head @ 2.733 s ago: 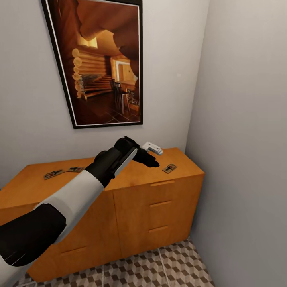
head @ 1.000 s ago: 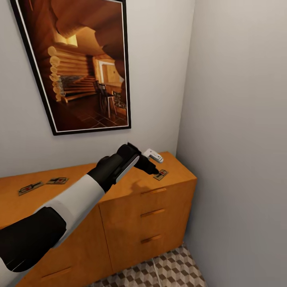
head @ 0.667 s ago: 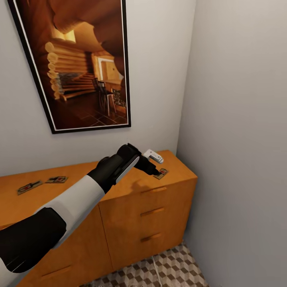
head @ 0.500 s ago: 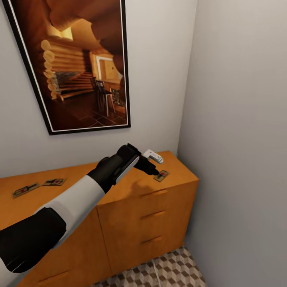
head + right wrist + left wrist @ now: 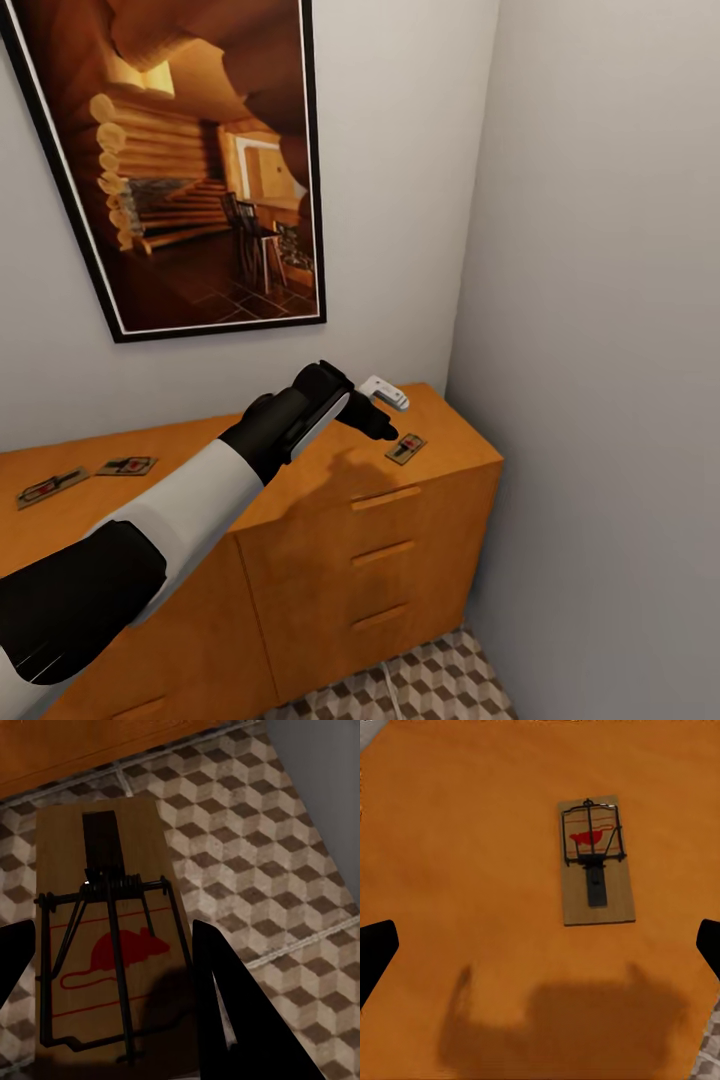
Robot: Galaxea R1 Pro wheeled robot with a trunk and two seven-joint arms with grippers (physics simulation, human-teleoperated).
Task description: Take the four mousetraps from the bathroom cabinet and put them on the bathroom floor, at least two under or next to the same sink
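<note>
Lying on cabinet [image 5: 420,540]: 3 mousetraps [image 5: 405,448].

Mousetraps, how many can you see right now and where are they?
4. Two lie side by side at the cabinet top's left end, one near its right end under the left pincer, one in the right pincer.

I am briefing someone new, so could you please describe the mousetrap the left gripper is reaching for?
Find the low orange-brown wooden cabinet under the framed picture. On its flat top, at the end by the side wall, lies a small wooden mousetrap just beyond the left gripper. Unlike the pair at the opposite end, it lies alone.
</note>
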